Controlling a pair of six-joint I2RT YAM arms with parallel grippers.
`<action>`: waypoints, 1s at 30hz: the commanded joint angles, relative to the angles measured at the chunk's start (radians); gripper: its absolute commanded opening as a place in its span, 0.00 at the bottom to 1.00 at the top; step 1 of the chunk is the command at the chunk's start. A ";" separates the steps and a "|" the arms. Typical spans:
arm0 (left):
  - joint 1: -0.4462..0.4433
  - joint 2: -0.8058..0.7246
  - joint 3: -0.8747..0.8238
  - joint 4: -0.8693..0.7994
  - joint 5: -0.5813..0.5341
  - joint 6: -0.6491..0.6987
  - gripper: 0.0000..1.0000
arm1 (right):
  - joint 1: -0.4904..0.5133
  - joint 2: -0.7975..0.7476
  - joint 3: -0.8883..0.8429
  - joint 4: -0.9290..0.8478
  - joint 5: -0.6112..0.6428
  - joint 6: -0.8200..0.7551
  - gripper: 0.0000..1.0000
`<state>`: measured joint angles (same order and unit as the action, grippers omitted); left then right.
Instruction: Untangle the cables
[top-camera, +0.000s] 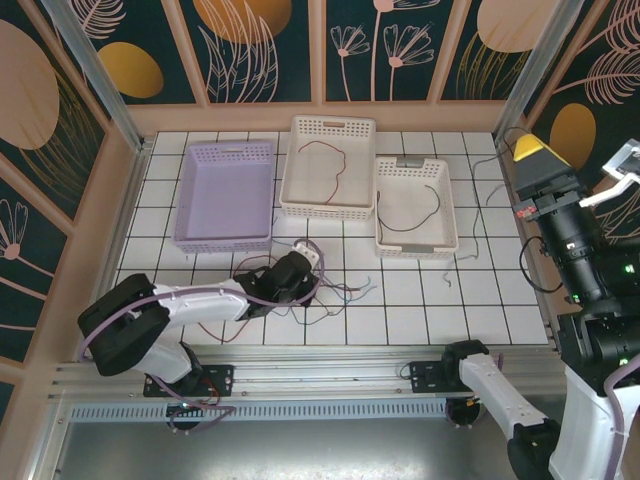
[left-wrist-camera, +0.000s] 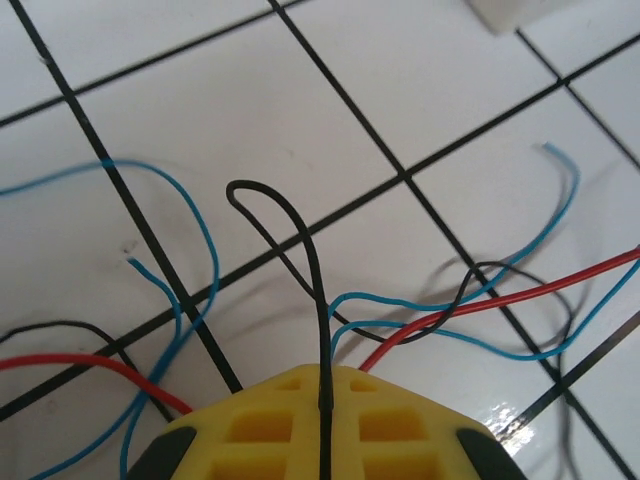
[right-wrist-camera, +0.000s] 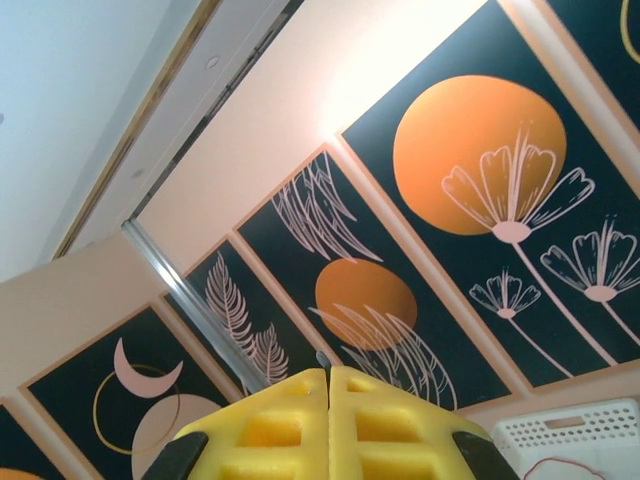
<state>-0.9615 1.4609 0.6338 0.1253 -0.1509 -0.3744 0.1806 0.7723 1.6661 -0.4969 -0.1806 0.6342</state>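
Note:
Thin red, blue and black cables lie tangled on the white tiled table just in front of the baskets. My left gripper is low over that tangle. In the left wrist view its yellow fingers are shut on a black cable, which loops upward from the tips. Blue cables and a red cable cross the tiles around it. My right gripper is raised at the far right, its jaws shut, with a short dark cable end poking out between them.
A lilac basket stands at the back left. The white middle basket holds a red cable, and the white right basket holds a dark one. Thin dark cable strands trail near the right arm.

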 joint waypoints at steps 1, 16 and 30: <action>0.006 -0.057 0.041 -0.048 -0.033 -0.034 0.00 | 0.000 0.029 -0.027 0.046 -0.048 -0.013 0.00; 0.011 -0.230 0.270 -0.273 -0.051 0.029 0.00 | 0.000 0.156 -0.123 0.167 0.024 -0.140 0.00; 0.013 -0.249 0.370 -0.351 -0.007 0.106 0.00 | 0.013 0.197 -0.416 0.317 0.143 -0.255 0.00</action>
<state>-0.9554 1.2385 0.9504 -0.2142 -0.1825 -0.3073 0.1864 0.9802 1.2854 -0.2642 -0.0978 0.4259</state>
